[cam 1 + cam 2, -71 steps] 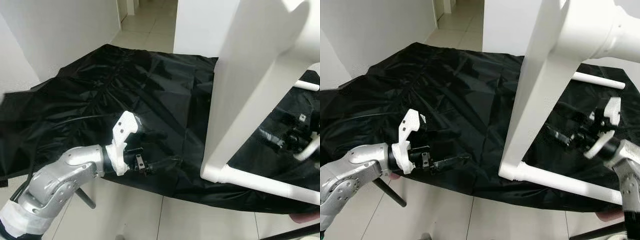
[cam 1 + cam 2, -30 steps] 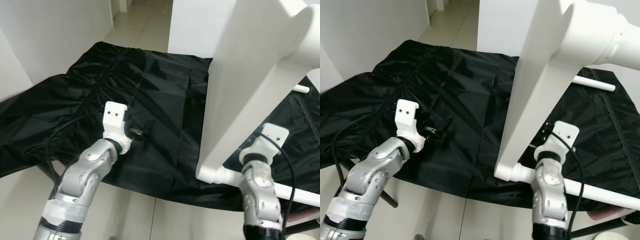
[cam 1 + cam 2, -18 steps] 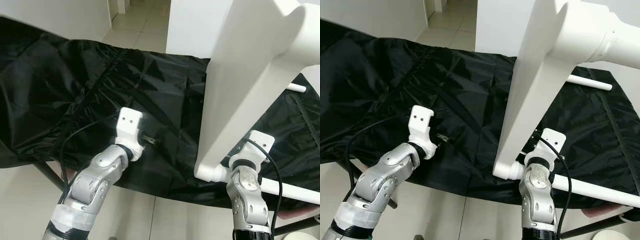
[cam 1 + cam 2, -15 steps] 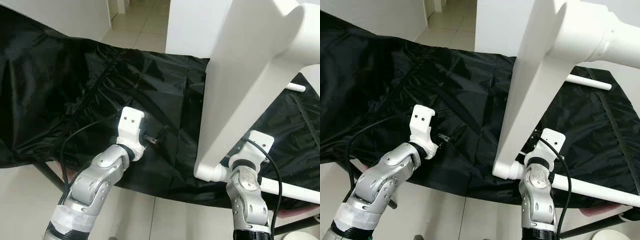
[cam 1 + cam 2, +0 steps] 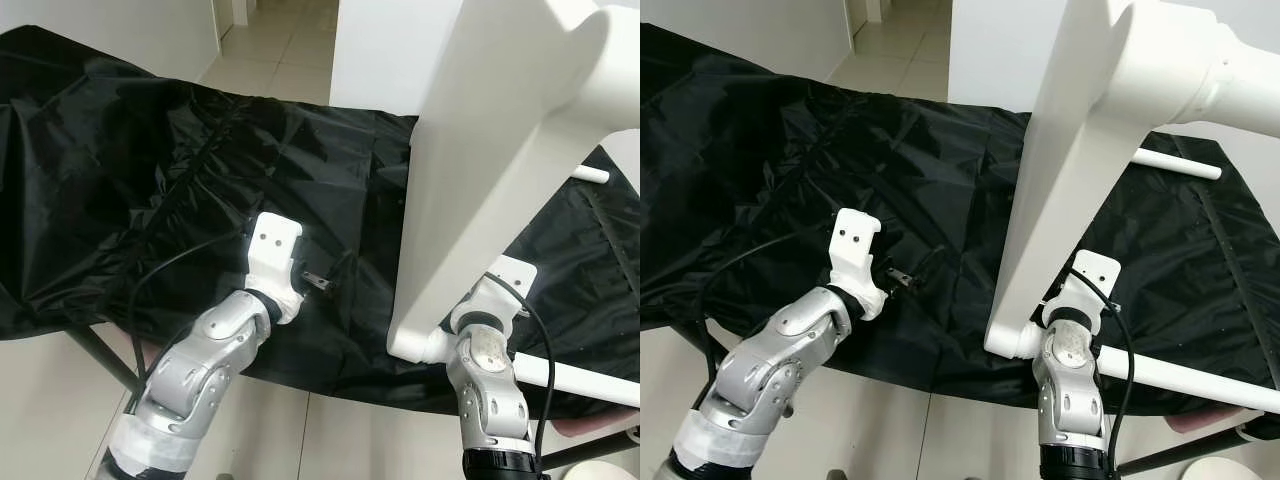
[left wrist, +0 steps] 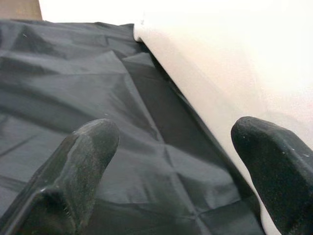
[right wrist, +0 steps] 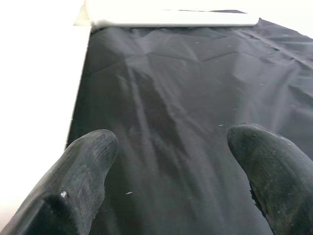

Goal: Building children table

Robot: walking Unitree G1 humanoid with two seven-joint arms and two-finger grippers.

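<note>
Near the centre of the head views, the left end effector (image 5: 322,282) has been advanced across the black sheet (image 5: 150,170) toward the white table frame (image 5: 480,190); a second ago it sat farther out to 8 o'clock. Its fingers (image 6: 78,166) are spread wide and nothing is held between them, the frame's white panel being seen just beside one fingertip in the left wrist view. At 5 o'clock, the right end effector (image 7: 171,181) is held low at the near corner of the frame, where the upright panel meets the round white rail (image 5: 1180,378). Its fingers (image 7: 88,171) are likewise held wide apart over bare sheet, with nothing gripped.

The frame is stood on edge on the covered counter, from 5 o'clock up to 1 o'clock, and is judged about to be gripped from both sides. Farther off, the sheet's far-left edge, lifted half a second ago, is now settled lower. A white rail of the frame lies at 2 o'clock.
</note>
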